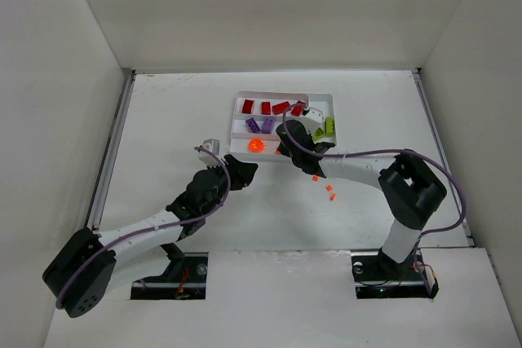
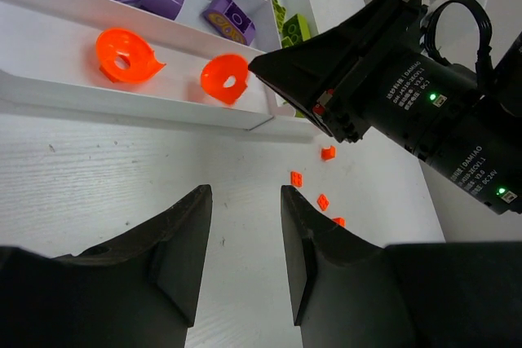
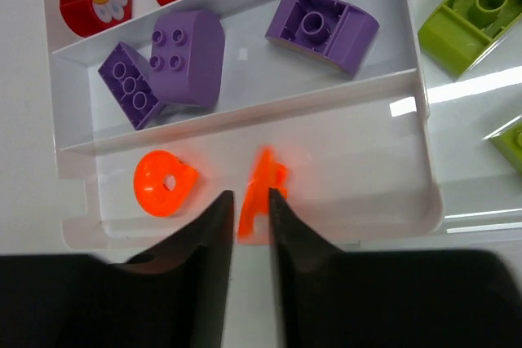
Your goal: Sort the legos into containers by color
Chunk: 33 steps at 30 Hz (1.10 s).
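The white tray [image 1: 323, 96] holds red bricks [image 1: 265, 107] in its far slot, purple bricks [image 3: 188, 55] in the middle slot and yellow-green bricks [image 3: 473, 14] in the crosswise slot. An orange ring piece [image 3: 163, 183] lies in the near slot. My right gripper [image 3: 247, 195] is over that near slot, opening to let go of a second orange piece [image 3: 259, 175] on edge close to the slot's near wall. My left gripper [image 2: 245, 193] is open and empty over bare table just in front of the tray. Several tiny orange bricks [image 2: 296, 178] lie on the table to its right.
The right arm [image 2: 424, 112] and its purple cable reach over the table between the loose orange bricks [image 1: 328, 189] and the tray. White enclosure walls stand at the left, back and right. Both arm bases sit at the near edge.
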Tool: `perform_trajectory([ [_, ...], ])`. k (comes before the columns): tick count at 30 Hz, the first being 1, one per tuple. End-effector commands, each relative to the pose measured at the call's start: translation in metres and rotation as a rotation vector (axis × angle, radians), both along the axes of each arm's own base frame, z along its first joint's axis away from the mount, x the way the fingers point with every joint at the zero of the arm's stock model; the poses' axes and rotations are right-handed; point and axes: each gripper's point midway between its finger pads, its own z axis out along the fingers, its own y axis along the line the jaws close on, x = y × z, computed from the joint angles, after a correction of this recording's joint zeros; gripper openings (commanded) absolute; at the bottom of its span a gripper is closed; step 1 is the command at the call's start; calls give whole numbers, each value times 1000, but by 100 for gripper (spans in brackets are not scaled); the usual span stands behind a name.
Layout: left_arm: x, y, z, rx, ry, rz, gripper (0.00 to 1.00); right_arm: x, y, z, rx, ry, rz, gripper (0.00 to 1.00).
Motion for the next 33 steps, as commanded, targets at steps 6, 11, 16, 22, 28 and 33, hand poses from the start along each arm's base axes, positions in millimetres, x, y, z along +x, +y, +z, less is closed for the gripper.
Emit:
perform_trajectory([
  [6,0,-4,11,-30,-33,-9,37,1,-13,33,51,-88,-37,47],
  [11,-3,-14,11,-17,-31,-33,36,-37,-90,30,32,-115,-209,31],
  [16,-11,-31,9,-3,-24,-82,36,-83,-152,-11,14,-16,-352,24],
  [22,-15,-38,9,5,-30,-100,36,-93,-173,-37,-80,70,-388,29],
  [28,-15,-33,14,-6,-46,-90,36,-77,-173,-35,-129,94,-397,31],
  [33,-14,-29,19,-26,-54,-82,36,-68,-175,-39,-199,140,-405,27],
])
